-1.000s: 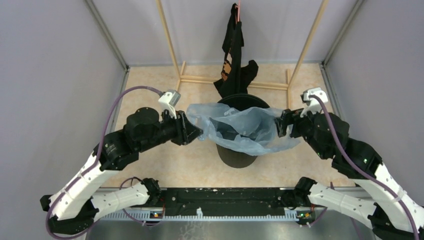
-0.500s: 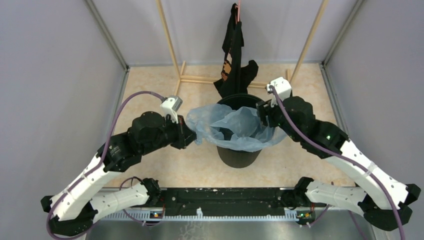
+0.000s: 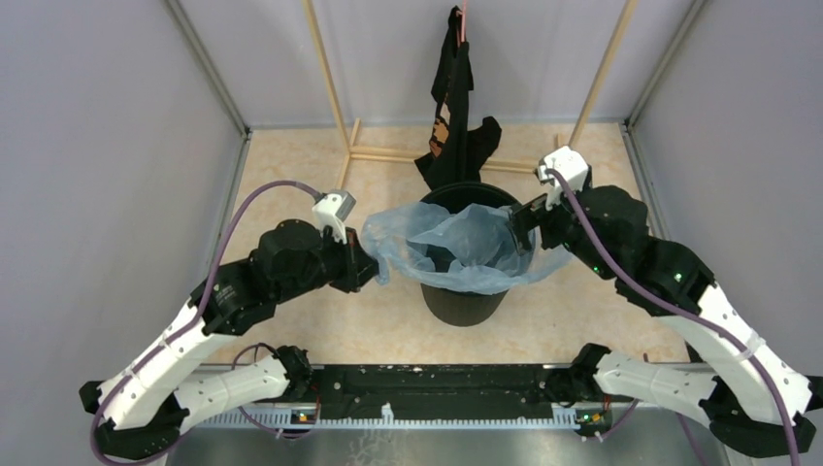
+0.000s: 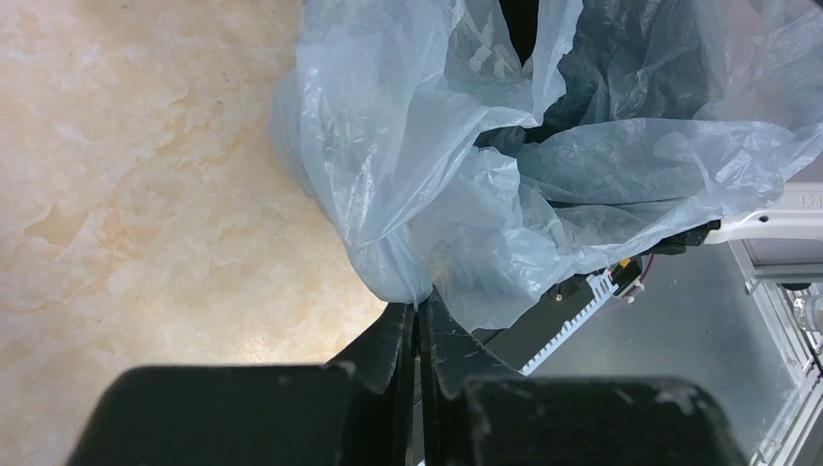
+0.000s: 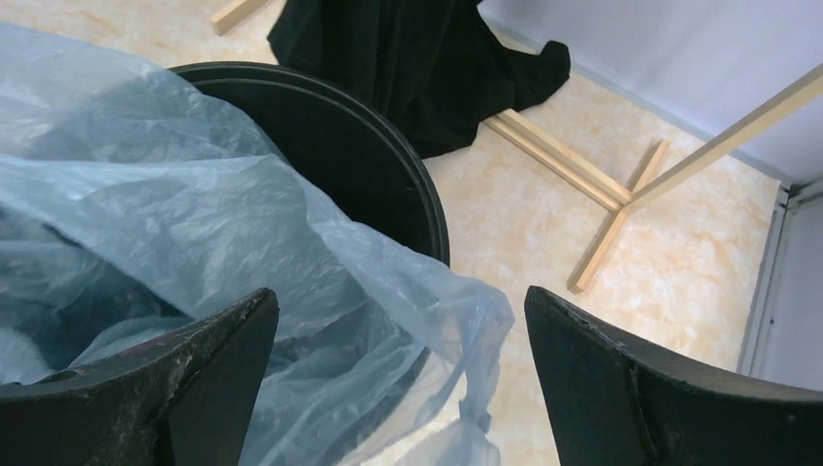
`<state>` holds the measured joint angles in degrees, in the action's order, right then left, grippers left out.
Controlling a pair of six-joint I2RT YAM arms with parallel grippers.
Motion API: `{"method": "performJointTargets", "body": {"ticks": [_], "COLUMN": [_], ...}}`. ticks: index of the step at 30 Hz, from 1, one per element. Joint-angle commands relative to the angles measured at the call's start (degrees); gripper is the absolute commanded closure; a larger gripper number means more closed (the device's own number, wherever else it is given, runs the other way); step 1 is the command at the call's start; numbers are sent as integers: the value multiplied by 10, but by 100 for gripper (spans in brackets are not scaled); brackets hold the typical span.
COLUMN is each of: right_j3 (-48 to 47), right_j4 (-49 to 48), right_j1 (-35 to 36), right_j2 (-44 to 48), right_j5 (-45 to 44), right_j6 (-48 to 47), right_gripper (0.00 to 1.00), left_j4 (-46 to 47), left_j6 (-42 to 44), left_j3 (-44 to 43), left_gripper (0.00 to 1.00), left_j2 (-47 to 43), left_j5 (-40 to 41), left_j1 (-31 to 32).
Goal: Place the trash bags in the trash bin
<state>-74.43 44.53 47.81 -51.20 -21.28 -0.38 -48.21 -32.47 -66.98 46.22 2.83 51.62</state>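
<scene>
The light-blue translucent trash bag [image 3: 464, 248] hangs open-mouthed inside the round black trash bin [image 3: 464, 306] and spills over its rim on both sides. My left gripper [image 3: 375, 269] is left of the bin, shut on a pinch of the bag's left edge. In the left wrist view the closed fingertips [image 4: 419, 309] clamp a fold of the bag [image 4: 456, 175]. My right gripper [image 3: 524, 225] is at the bin's right rim, open. The right wrist view shows the gripper [image 5: 400, 296] wide apart over loose bag film [image 5: 194, 223] draped over the bin rim [image 5: 393, 160], with neither finger touching it.
A black garment with orange print [image 3: 454, 107] hangs from a wooden frame [image 3: 388, 153] just behind the bin, its hem on the floor. Grey walls close the left, right and back sides. A black rail [image 3: 437, 379] runs along the near edge.
My left gripper has closed on the bag's left edge. My right gripper carried the right edge in over the bin, let go and opened wide; that side now drapes over the rim.
</scene>
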Motion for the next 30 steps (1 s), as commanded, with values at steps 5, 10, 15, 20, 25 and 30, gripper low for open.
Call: {"method": "performJointTargets", "body": {"ticks": [5,10,15,20,25,30], "right_j3": [-45,-67,-60,-30,-12,-2], "right_j4": [16,35,15,-36,-73,-80], "right_j1": [-4,-4,-3,-4,-10,-41], "right_j2": [-43,-106,-125,-89,-55,-76], "right_j5": [101,42,-17,-54,-36,-8], "right_j6": [-74,-89,-55,-13,-1,32], "right_gripper": [11,12,35,54,76,100], "left_j4": [25,27,26,22,13,3], "left_j6": [13,14,13,10,13,15], "left_j3": [8,11,19,32,48,55], "left_gripper": [95,97,99,99,99,100], "left_j2": [-16,-21,-26,-31,-26,-31], "left_j5": [-9,-10,-11,1,3,10], "left_j1": [-1,-1,-1,-1,-1,-1]}}
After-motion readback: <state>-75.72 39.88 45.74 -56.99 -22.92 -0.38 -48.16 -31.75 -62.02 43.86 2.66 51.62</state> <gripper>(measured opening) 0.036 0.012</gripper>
